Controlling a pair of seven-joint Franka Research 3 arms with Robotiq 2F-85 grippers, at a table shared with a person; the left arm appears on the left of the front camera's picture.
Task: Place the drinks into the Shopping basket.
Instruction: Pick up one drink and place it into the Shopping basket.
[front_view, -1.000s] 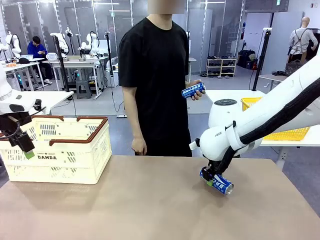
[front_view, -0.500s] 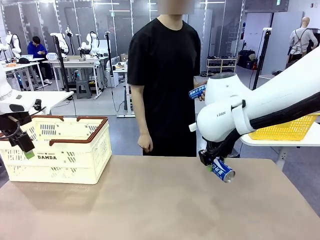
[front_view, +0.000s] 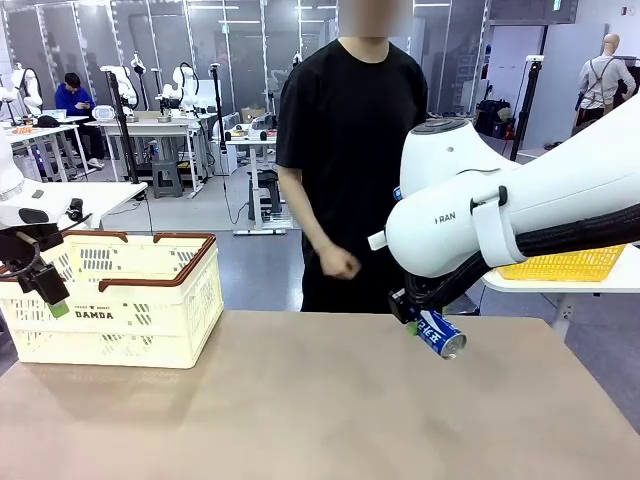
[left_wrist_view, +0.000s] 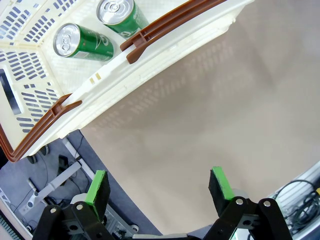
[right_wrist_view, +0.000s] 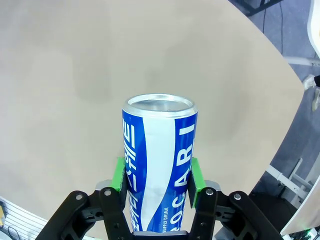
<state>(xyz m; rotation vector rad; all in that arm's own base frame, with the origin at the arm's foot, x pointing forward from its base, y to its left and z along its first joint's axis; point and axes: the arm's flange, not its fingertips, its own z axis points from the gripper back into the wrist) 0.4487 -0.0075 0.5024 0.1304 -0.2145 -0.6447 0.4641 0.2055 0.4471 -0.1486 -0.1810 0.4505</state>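
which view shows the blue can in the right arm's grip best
The right wrist view: the blue can sits centred and large, label and silver top clear, gripped between the fingers. The front view shows it small and tilted above the table.

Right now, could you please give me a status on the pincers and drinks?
Right pincer shut on blue can, above the table. Left pincer open beside Shopping basket. Two green cans in it. Person at far side.
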